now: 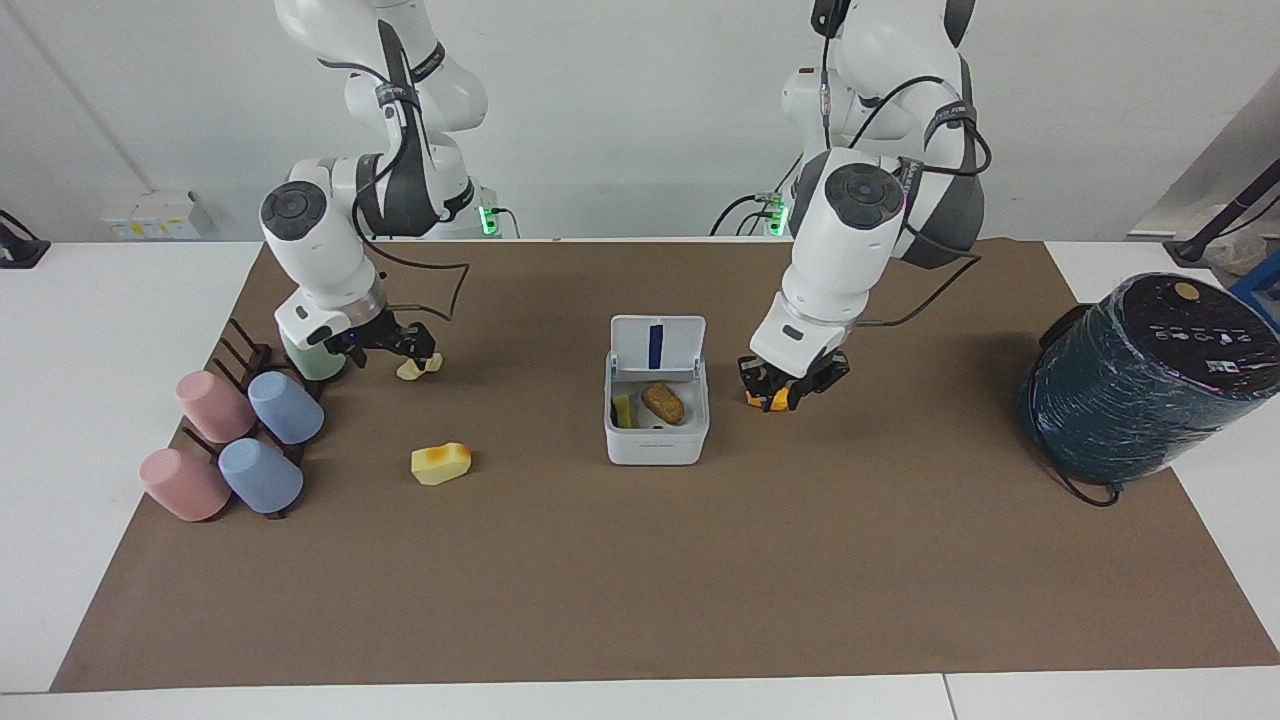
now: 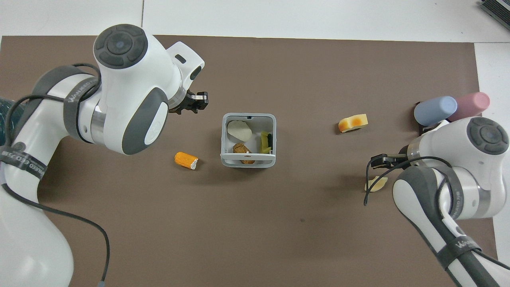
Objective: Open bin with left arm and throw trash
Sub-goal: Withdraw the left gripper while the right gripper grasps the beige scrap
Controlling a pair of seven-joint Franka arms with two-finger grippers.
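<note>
Mid-table, white square bin (image 1: 656, 445) stands open, blue-striped lid (image 1: 656, 345) upright.

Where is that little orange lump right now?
The orange lump lies on the mat beside the open bin, toward the left arm's end, with the left gripper above and to the side of it.

- "WANJEED" is printed, partly readable, on a grey strap round the left arm (image 2: 75, 98), overhead view.
- Similar lettering is seen on a strap of the right arm (image 2: 458, 243); only "WAN…" can be made out.
- Marks on the teal cylinder's top (image 1: 1195, 335): illegible.
</note>
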